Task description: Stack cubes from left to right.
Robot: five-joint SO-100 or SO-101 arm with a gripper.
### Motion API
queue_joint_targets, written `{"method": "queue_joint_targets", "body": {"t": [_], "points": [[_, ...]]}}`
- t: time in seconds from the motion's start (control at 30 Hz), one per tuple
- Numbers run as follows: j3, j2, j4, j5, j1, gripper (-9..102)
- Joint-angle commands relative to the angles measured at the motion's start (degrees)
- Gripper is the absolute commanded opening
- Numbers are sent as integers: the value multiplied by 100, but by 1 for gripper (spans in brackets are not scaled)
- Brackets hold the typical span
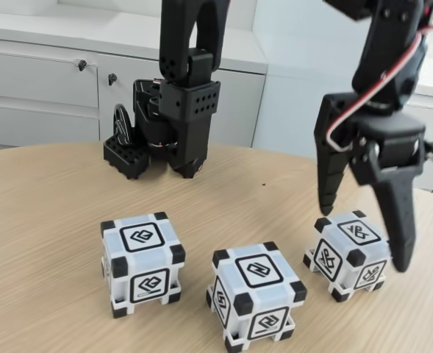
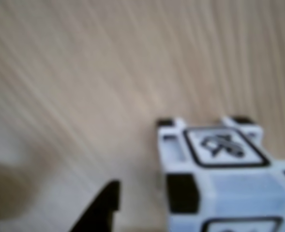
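Fingers of the gripper (image 1: 363, 239) hang spread apart around the right-hand cube (image 1: 346, 254) in the fixed view, one finger on each side, nothing grasped; the wrist view shows that cube (image 2: 224, 179) just beside one dark fingertip (image 2: 101, 208). This looks like the approach before a first pick. The next move calls for lowering and closing squarely; the middle cube (image 1: 256, 296) and the left cube (image 1: 142, 262) sit farther off on the table (image 1: 47, 213).

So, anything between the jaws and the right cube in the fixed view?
Nothing visible. The open gripper straddles the right cube, one jaw on each side, with only bare table around it. The middle cube stands apart to its left.
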State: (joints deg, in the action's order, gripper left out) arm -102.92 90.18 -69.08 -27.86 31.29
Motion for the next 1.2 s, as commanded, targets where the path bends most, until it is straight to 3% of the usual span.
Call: {"method": "queue_joint_targets", "body": {"t": [0.0,0.4,0.67,0.93,1.17], "points": [[167,-53,44,0,-70,39],[114,-88,44,18,-79,0],[185,211,-44,246,-97,0],[193,2101,-44,738,-633,0],[105,3243,-44,1362,-2153,0]]}}
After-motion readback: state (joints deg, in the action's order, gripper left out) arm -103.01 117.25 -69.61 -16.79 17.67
